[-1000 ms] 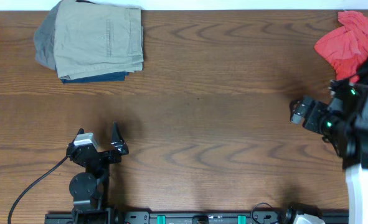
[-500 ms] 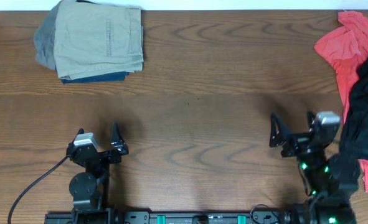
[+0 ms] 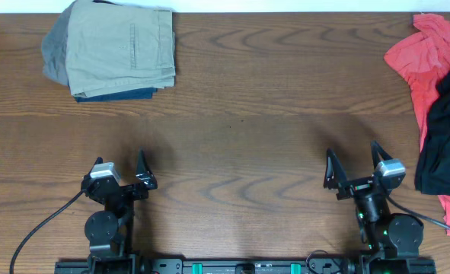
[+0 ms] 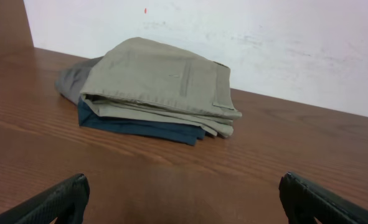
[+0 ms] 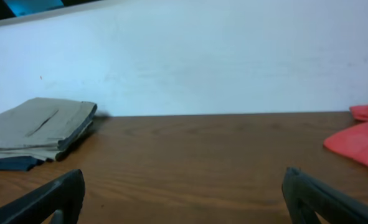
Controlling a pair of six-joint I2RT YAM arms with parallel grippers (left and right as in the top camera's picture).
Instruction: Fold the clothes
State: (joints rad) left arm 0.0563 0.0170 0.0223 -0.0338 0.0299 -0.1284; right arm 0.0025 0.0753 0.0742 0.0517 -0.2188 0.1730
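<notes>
The khaki-grey shorts lie folded at the table's far left, on top of a dark navy folded garment. The left wrist view shows the same shorts straight ahead on the stack, and the right wrist view has them at its far left. My left gripper sits near the front edge at the left, open and empty. My right gripper rests at the front right, also open with nothing between its fingers.
A grey garment pokes out from under the stack's left side. A red shirt and a black garment lie at the right edge. A white wall backs the table's far edge.
The right arm has swung down from the red and black garments at the right edge to the front right of the table. The left arm has stayed put.
</notes>
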